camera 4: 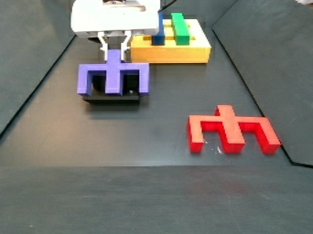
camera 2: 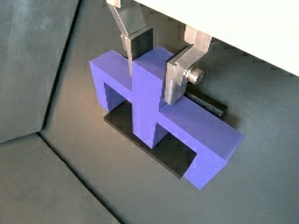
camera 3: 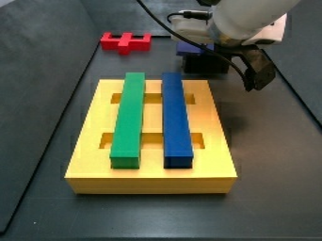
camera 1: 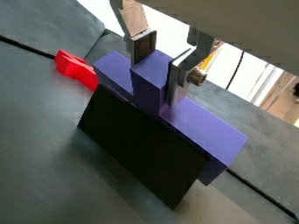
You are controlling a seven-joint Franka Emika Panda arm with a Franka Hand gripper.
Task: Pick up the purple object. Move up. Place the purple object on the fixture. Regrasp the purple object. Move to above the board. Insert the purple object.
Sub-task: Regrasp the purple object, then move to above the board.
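Observation:
The purple object (camera 1: 201, 133) (camera 2: 218, 145) (camera 4: 95, 80) stands on the black fixture (camera 1: 146, 156) (camera 2: 177, 157) (camera 4: 113, 99) with its prongs pointing down over it. My gripper (camera 1: 162, 77) (camera 2: 155, 74) (camera 4: 113, 50) comes in at a steep slant, and its two silver fingers are shut on the middle stem of the purple object. In a side view the arm covers most of the piece, leaving only a purple corner (camera 3: 190, 44) in sight. The yellow board (camera 3: 88, 162) (camera 4: 186, 58) lies beside the fixture and carries a green bar (camera 3: 128, 113) and a blue bar (camera 3: 179, 118).
A red comb-shaped block (camera 3: 126, 40) (camera 4: 230, 130) (camera 1: 77, 68) lies flat on the dark floor, apart from the fixture and board. Raised dark walls border the floor on both sides.

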